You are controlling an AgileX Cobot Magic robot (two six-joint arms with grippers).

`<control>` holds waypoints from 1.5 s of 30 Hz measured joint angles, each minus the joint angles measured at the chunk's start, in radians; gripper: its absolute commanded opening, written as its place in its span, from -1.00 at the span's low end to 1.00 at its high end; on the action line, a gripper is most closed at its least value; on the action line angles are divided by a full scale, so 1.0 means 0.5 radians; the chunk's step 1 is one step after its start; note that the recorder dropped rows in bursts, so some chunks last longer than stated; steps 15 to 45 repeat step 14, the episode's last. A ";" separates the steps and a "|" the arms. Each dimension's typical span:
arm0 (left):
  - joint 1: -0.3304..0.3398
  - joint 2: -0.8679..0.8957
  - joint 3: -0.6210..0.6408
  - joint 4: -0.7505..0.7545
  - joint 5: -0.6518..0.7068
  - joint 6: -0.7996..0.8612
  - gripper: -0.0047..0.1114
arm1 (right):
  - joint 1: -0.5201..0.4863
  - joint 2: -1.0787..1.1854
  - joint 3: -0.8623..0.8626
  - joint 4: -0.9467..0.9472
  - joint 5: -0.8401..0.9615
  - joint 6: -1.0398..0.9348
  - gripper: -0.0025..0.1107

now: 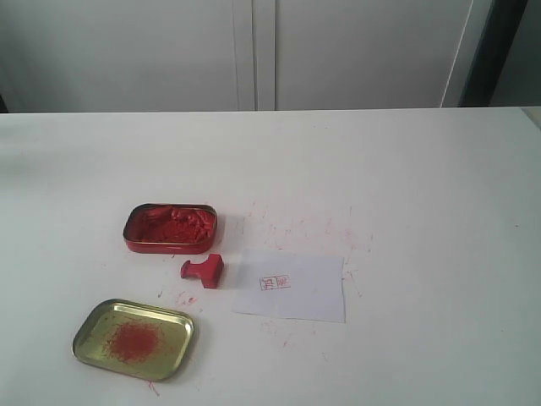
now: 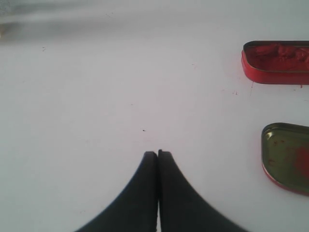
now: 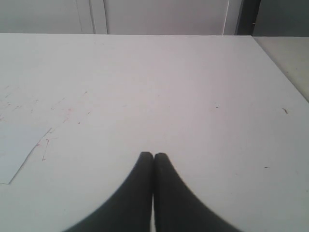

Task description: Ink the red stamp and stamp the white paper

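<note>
Ext. view: red stamp (image 1: 203, 271) lay on its side on the white desk (image 1: 406, 186), left of frame centre, just below the red tin (image 1: 170, 228) & just left of the white paper (image 1: 292, 285); it touched neither, as far as could be told. Paper sat flat, centre-lower frame, w/ a small red square imprint (image 1: 274, 282) near its left edge. The tin was open, full of lumpy red ink paste. Gold lid (image 1: 133, 339) lay inside-up at lower left, red smear in its middle. Faint red smudges (image 1: 287, 228) dotted the desk above & around the paper. Left wrist cam: left end effector (image 2: 157, 153) was clenched, fingers pressed together w/ nothing between them, over bare desk; the tin & lid showed at the frame edge, well apart from it. Right wrist cam: right end effector (image 3: 153, 155) was likewise clenched & empty over bare desk, a corner of the paper off to one side.
</note>
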 measured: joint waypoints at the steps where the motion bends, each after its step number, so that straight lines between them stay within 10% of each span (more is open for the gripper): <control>1: 0.000 0.000 0.000 0.000 0.000 0.000 -0.92 | 0.000 0.000 0.000 0.000 0.000 0.000 -0.96; 45: -0.068 0.000 0.000 0.000 0.000 0.000 -0.92 | 0.000 0.000 0.000 0.000 0.000 0.000 -0.96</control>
